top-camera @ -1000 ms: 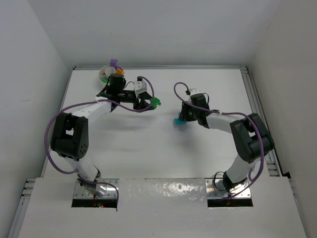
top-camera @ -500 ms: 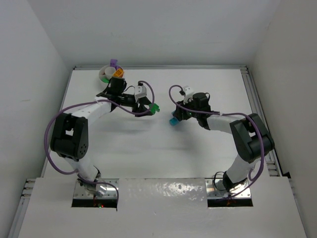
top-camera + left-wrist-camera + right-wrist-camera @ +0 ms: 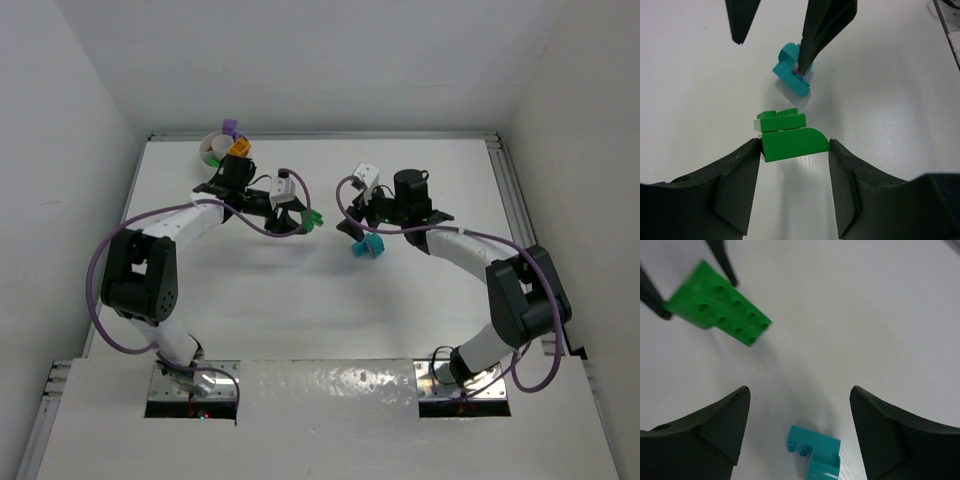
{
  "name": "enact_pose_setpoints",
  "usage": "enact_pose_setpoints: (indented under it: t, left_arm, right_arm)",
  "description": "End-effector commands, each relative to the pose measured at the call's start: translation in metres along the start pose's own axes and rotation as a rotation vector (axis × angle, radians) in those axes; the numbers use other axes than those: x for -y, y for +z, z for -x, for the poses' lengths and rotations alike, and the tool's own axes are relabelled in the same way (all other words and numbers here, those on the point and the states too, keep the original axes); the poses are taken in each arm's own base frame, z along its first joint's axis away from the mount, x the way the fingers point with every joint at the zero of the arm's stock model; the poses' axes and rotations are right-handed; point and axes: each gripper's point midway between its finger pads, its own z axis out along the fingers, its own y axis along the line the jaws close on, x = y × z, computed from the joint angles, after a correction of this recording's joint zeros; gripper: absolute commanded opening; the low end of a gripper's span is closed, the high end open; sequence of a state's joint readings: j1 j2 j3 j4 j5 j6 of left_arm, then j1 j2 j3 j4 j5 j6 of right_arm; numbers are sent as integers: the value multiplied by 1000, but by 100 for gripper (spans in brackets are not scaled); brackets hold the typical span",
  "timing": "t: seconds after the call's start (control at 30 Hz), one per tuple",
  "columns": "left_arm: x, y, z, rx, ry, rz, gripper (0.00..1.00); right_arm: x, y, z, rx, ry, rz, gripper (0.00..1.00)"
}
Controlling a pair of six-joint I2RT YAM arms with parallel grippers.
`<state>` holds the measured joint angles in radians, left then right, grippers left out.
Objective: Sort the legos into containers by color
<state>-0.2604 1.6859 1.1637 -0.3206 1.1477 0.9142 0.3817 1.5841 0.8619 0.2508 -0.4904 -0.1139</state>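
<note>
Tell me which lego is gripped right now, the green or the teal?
The green lego, clamped between the left gripper's fingers. The teal lego lies loose on the table, below the right gripper's open fingers.

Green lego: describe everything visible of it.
The green lego is glossy bright-green plastic, with a flat face carrying two rows of studs and a rounded, curved side. The left hand clamps it between its two dark fingers, one on each end. Its shadow on the white table suggests it hangs well clear of the surface. The teal lego lies beyond it, apart, not touching.
</note>
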Motion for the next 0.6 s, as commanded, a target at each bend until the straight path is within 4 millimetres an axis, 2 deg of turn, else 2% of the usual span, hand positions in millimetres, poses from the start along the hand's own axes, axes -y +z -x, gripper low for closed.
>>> enact_pose_setpoints:
  t: [0.0,0.1,0.37,0.47,0.5,0.57]
  left_arm:
    - [6,-5,37,74,146,-48,0]
    - [3,-5,40,71,126,-41,0]
    - [7,-5,42,70,133,-53,0]
    - [7,-6,43,70,137,-59,0]
    - [8,-6,45,72,141,-61,0]
    - [7,-6,47,74,145,-60,0]
  right_arm:
    - [-36,2,48,138,-253,215,79]
    - [-51,12,53,140,-343,267,79]
    - [-51,38,70,182,-463,260,79]
    - [-52,46,72,187,-481,273,74]
    - [-52,49,68,182,-476,281,67]
    - [-56,52,70,187,-478,296,60]
